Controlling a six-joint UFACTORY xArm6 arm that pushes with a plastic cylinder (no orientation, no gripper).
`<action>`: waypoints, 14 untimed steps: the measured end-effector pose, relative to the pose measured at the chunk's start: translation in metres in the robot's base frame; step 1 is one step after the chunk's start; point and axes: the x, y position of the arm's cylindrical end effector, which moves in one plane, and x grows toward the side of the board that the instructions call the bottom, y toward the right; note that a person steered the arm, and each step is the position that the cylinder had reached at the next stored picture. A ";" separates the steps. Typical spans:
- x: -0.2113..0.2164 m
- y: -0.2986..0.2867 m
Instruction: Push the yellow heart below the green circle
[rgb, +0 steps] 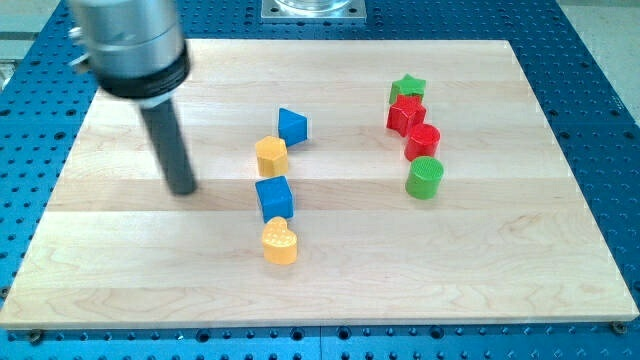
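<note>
No legible text, labels, brands, numbers or signs anywhere: blocks, table and surrounding surface all unmarked.

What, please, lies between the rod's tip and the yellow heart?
Nothing: in the camera view, only bare wooden board lies between my tip and the yellow heart, lower right of it.

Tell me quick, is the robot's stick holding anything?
My tip: no jaws, holding nothing; it rests on the board, left of the blue cube, touching no block.
</note>
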 end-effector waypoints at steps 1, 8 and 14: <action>0.072 0.009; 0.025 0.152; -0.014 0.256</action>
